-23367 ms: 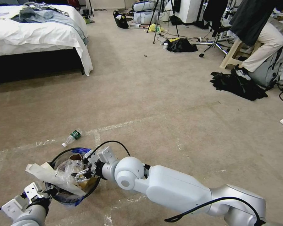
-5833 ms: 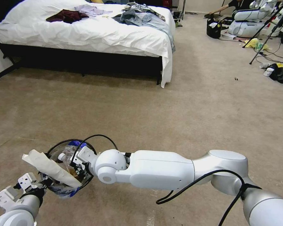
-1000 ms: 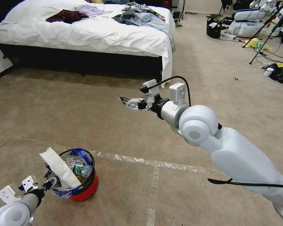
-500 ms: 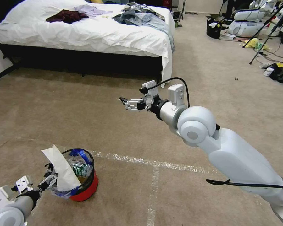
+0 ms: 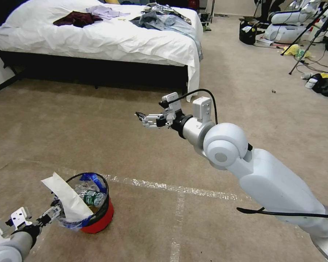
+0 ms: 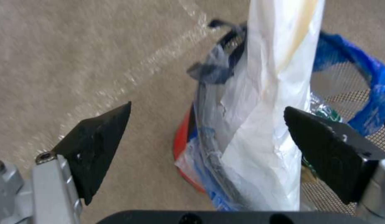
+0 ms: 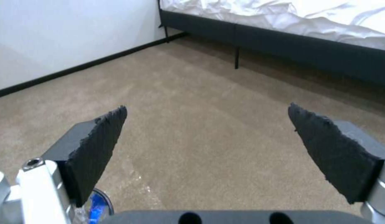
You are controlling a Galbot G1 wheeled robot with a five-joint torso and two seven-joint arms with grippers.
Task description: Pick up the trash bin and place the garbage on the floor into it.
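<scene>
Trash bin [image 5: 94, 214] on floor [image 5: 142, 163], garbage [image 5: 93, 198] inside; left gripper [image 5: 54, 210] released beside it, right gripper [image 5: 142, 118] spread, raised. Task looks near done.

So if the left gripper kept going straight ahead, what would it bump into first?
Probably the white paper sticking out of the trash bin; it lies right between the open left gripper fingers.
</scene>
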